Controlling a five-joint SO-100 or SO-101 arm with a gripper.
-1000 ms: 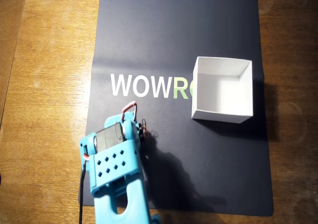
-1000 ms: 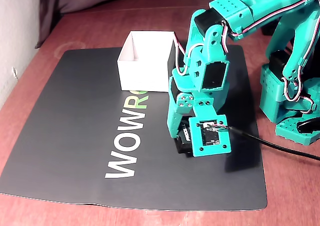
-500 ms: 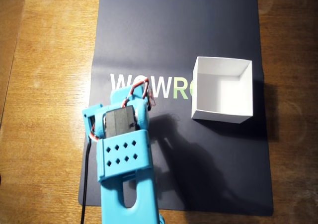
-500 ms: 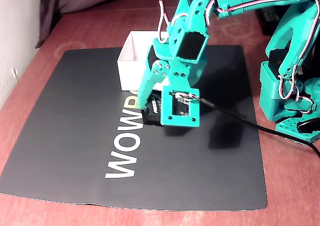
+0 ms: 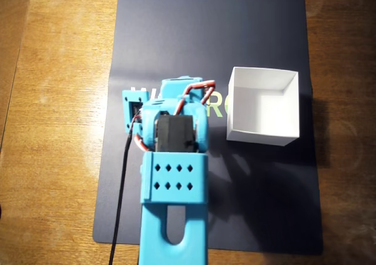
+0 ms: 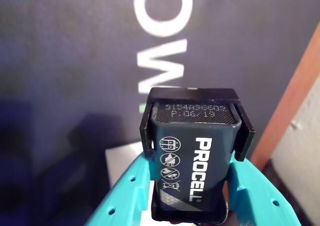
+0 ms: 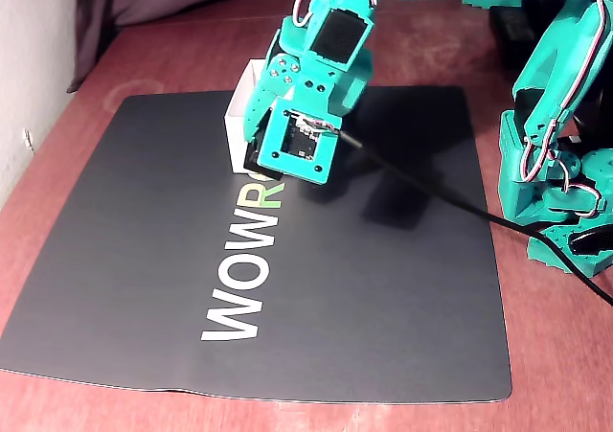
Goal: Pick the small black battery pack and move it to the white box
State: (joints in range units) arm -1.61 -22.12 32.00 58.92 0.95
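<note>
Black mat [image 5: 247, 206], white and green lettering: fills the centre of the overhead view on a wooden table [image 5: 53, 100]; bare apart from the box.

White box [image 5: 262, 105]: open-topped, right of centre in the overhead view, upper centre in the fixed view and partly hidden there by the arm. Nothing shows inside it.

Teal arm [image 7: 316, 58]: wrist raised above the mat, just left of the box in the overhead view.

Gripper [image 6: 192, 206]: two teal fingers, bottom of the wrist view, pinching the small black battery pack [image 6: 192, 156] by its side faces.

Battery pack: held clear of the mat, not yet over the box. Long axis runs lengthwise out from the fingers; the coded end cap faces the top of the wrist frame, the PROCELL lettering runs along the length. Thin red wires just visible at the near end.

Risks, judged: the pack projects well past the fingertips, so it could clip the near box wall and shove the light box. An early release would drop it onto the mat. Smooth side faces could slip.
</note>
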